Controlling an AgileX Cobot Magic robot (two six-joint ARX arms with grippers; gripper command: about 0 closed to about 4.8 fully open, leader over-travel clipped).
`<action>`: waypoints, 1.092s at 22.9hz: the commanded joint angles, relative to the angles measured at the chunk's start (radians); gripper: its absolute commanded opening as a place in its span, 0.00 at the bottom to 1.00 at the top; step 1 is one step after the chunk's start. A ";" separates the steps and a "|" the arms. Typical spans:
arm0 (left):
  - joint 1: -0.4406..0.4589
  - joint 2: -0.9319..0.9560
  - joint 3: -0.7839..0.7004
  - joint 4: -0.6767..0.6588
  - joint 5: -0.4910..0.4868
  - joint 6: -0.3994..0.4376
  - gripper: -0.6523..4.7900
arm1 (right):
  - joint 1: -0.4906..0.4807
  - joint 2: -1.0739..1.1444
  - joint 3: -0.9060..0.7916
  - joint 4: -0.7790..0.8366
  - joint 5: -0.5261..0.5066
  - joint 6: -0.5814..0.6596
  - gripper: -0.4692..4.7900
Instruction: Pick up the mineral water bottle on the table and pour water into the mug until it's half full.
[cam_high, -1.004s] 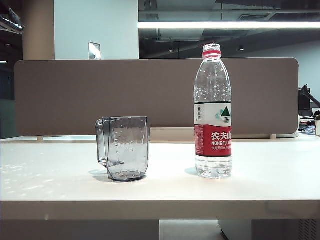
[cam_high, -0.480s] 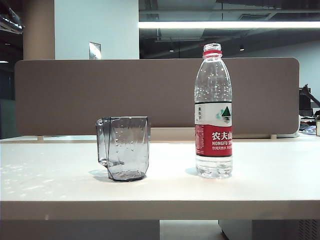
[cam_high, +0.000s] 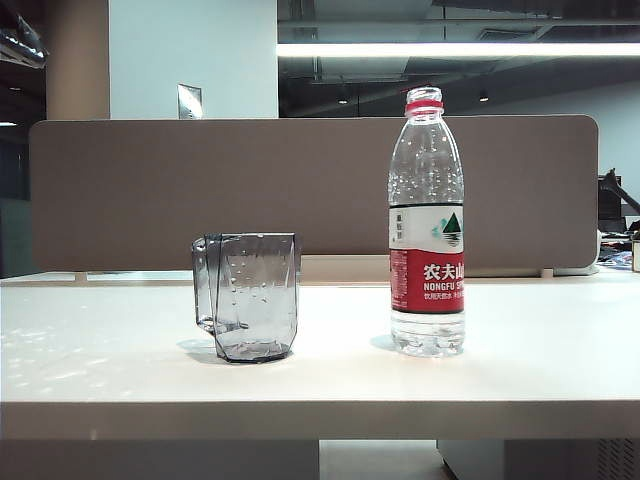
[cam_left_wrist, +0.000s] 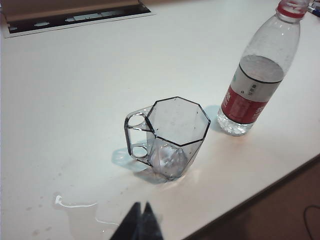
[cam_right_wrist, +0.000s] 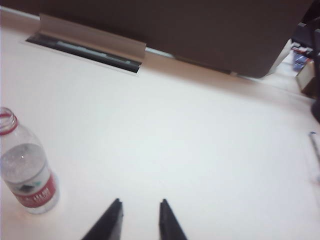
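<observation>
Left gripper (cam_left_wrist: 139, 220) clenched above table (cam_high: 520, 370) near mug (cam_high: 250, 295); right gripper (cam_right_wrist: 140, 215) released, empty, beside bottle (cam_high: 426, 225).

Exterior view: sharp, evenly lit. Bright ceiling strip light (cam_high: 455, 49) at top, bg dim. Table (cam_high: 520, 370) near-white w/ soft glare patches at left. Mug (cam_high: 247, 296) and bottle (cam_high: 426, 225) cast short faint shadows at their bases. Left wrist view: decent focus, table slightly blown out, glints on a puddle (cam_left_wrist: 75, 205), bluish shadow beside mug. Right wrist view: soft/hazy overall, table washed out, far corner dark.
</observation>
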 joint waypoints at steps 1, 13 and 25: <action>0.000 -0.001 0.003 0.007 -0.002 0.000 0.11 | -0.004 0.133 -0.013 0.063 -0.017 0.006 0.32; 0.000 -0.004 0.003 0.014 -0.004 0.000 0.11 | 0.027 0.165 -0.812 1.069 -0.180 0.473 0.42; 0.000 -0.005 0.003 0.015 -0.005 0.000 0.11 | 0.394 0.396 -1.009 1.509 0.092 0.140 0.62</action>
